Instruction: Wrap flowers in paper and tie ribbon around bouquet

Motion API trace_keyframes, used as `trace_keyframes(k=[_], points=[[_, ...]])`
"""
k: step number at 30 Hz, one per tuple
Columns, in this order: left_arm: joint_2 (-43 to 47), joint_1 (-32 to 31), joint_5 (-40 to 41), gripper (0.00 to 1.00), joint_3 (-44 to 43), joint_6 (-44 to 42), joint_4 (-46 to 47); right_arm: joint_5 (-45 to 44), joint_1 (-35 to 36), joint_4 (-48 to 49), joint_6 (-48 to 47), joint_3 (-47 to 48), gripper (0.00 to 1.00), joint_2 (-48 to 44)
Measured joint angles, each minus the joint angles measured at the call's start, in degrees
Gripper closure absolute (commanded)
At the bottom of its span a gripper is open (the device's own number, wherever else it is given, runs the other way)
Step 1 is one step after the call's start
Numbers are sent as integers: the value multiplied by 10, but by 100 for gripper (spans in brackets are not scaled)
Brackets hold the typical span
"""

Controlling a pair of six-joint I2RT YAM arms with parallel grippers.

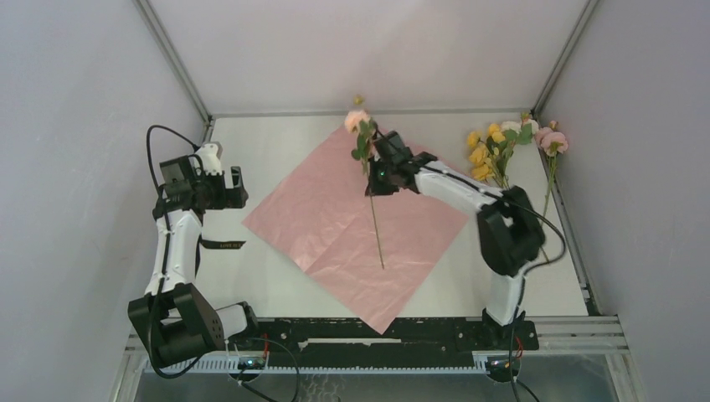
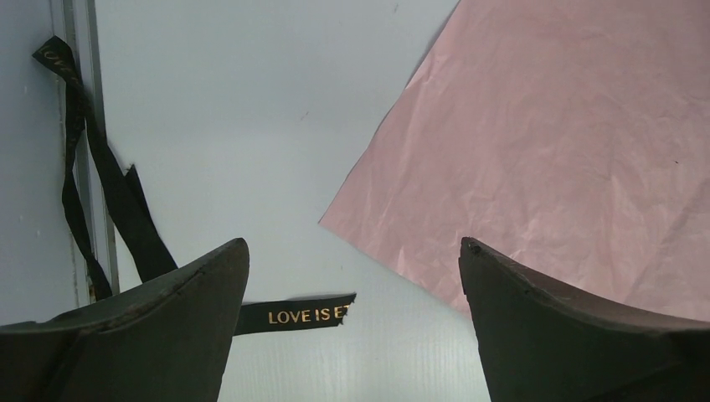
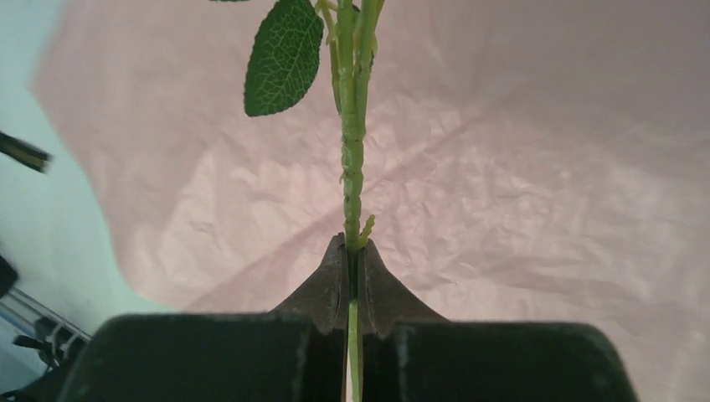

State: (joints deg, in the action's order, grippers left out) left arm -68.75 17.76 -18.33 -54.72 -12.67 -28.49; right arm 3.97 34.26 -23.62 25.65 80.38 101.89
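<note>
The paper [image 1: 335, 222] lies flat on the table as a diamond, pink side up. My right gripper [image 1: 373, 182] is shut on the green stalk [image 3: 352, 167] of one pink flower [image 1: 357, 120] and holds it above the paper [image 3: 544, 209]. The bloom points to the far side and the stalk's end trails toward the near side. The other flowers [image 1: 494, 151], yellow, cream and pink, lie at the back right. My left gripper [image 1: 234, 186] stands open over the table to the left of the paper [image 2: 569, 151], nothing between its fingers. The dark ribbon [image 2: 297, 315] with gold print lies below it.
The ribbon [image 1: 222, 245] runs along the left side by the left arm and loops against the metal frame rail [image 2: 84, 126]. Grey walls close in the table on three sides. The arms' base rail [image 1: 377, 331] spans the near edge.
</note>
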Motion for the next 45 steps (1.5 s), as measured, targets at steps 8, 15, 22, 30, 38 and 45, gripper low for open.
trace_keyframes(k=[8,15,22,30,38,45], points=[[3,0,-1,0,6,-3,0,34,-5,-152,-19,169,28,194],[3,0,-4,0,6,-5,0,-25,-87,-200,-126,124,16,13],[3,0,-7,0,6,-6,0,-66,-410,-257,-208,129,1,-41],[0,0,-20,0,13,-10,0,-85,-503,-304,-220,74,2,87],[-7,0,-30,0,14,-14,-2,-125,-499,-289,-222,85,69,180],[-6,0,-32,0,14,-14,-2,-279,-451,-280,-257,77,100,176]])
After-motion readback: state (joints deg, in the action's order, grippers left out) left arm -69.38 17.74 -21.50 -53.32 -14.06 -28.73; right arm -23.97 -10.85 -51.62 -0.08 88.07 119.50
